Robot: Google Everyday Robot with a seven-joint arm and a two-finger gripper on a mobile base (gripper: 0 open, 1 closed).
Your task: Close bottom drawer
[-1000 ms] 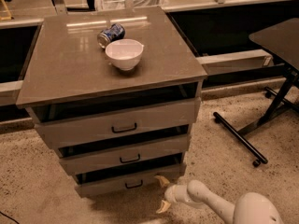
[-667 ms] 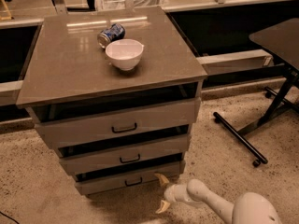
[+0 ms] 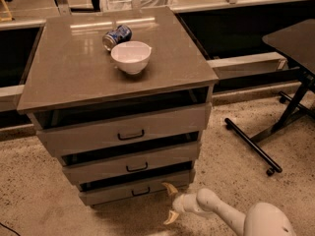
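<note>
The bottom drawer (image 3: 123, 191) is the lowest, narrowest grey front of the cabinet, with a small black bar handle (image 3: 141, 191). It stands pulled out a little, with a dark gap above it. My gripper (image 3: 171, 203) is low near the floor, just in front of the drawer's right end. Its two yellowish fingers are spread apart and hold nothing; the upper fingertip (image 3: 169, 187) is close to the drawer front. My white arm (image 3: 221, 213) reaches in from the bottom right.
The middle drawer (image 3: 133, 164) and top drawer (image 3: 125, 131) also stand slightly open. A white bowl (image 3: 131, 56) and a tipped can (image 3: 116, 36) sit on the cabinet top (image 3: 74, 77). A black table base (image 3: 253, 146) stands on the floor to the right.
</note>
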